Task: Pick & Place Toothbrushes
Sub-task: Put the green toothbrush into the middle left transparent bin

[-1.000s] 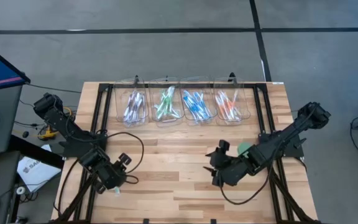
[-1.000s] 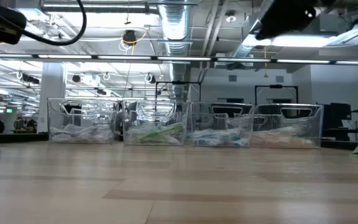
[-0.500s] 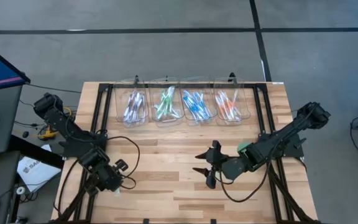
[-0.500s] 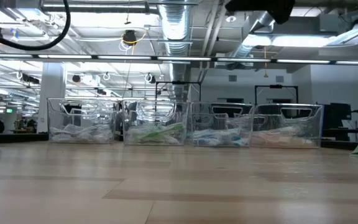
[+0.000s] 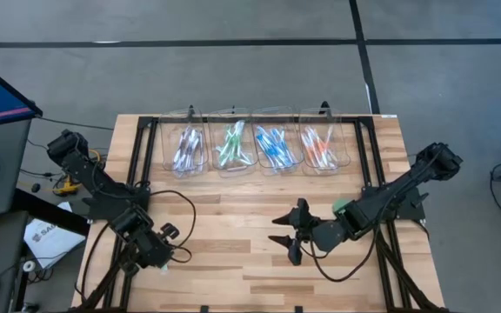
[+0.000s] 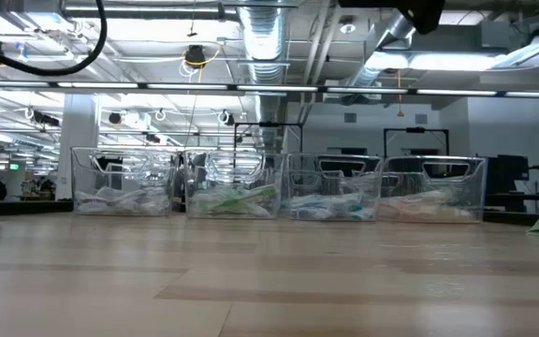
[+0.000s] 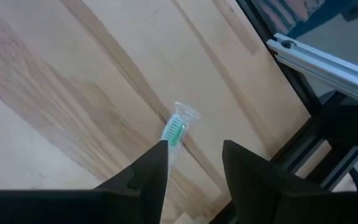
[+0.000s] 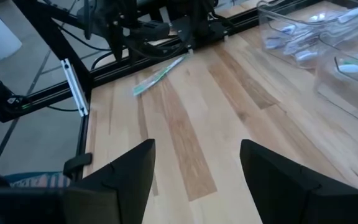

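The left end effector point(image 5: 165, 248) sits low over the desk point(image 5: 233, 217) near its front-left corner, and in its wrist view the two dark fingers point(image 7: 148, 171) stand a little apart above the tail of a green-bristled toothbrush point(image 7: 176, 132) that lies flat on the wood in a clear wrapper; the fingers are still open and well above it, not yet astride it or pinching it. The right wrist view shows the same brush point(image 8: 159, 75) lying on the boards right at the left end effector, close to the left edge. The step in hand seems to be the pick of this single loose brush. All the other toothbrushes point(image 5: 231, 143) already lie sorted by colour in four clear bins point(image 5: 256, 113) along the far edge. The right end effector point(image 5: 289, 241) hovers over the middle of the front half of the desk, fingers spread and holding nothing, waiting. The next move probably calls for a descent, a firm closure on the thin handle, a clean lift, and a carry to the bin with the green brushes, second from the left.
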{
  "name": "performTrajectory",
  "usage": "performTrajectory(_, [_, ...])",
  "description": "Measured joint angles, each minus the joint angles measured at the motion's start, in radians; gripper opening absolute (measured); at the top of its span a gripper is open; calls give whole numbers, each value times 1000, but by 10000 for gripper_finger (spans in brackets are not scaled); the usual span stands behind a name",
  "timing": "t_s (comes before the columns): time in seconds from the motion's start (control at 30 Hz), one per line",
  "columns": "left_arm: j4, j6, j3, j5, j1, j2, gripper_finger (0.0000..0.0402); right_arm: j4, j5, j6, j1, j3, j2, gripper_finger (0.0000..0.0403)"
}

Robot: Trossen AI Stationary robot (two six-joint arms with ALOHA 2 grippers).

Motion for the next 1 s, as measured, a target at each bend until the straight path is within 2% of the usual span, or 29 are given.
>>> performTrajectory(0.23, [5,51,-70,0,-8,0,145,0,2,3,-2,0,0,230])
performTrajectory(0.37, [8,0,-121,2,-8,0,145,2,2,28,-1,0,0,230])
performTrajectory(0.47, [10,-1,-131,41,-11,0,145,3,3,53,-1,0,0,230])
performTrajectory(0.7, [18,-36,-132,17,-103,0,145,5,3,123,-1,0,0,230])
performTrajectory(1.0, [37,-85,-140,-188,-145,0,145,5,3,87,-2,0,0,230])
